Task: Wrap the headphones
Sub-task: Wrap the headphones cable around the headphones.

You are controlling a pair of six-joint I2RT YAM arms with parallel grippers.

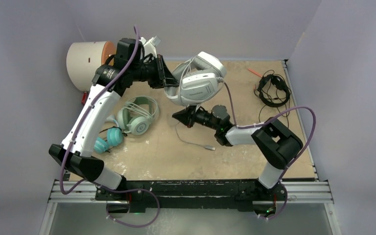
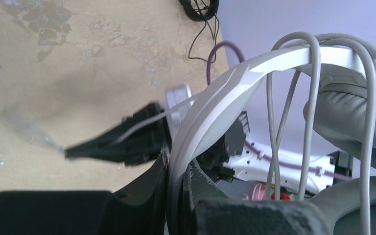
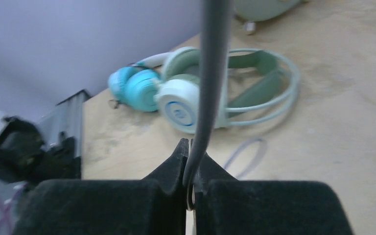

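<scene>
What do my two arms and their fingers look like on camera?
Both arms mix black joint housings with white links: the left arm has a long white tube, the right arm shows mostly black blocks with a short white link. A purple cable loops along each. The fingers are matte black wedges tapering to narrow tips. No markings are legible.

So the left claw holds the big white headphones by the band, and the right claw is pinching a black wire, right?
Not quite: the wire is grey, not black. The right wrist view shows the right claw shut on a grey wire. The left claw does hold the big white headphones by the band.
</scene>
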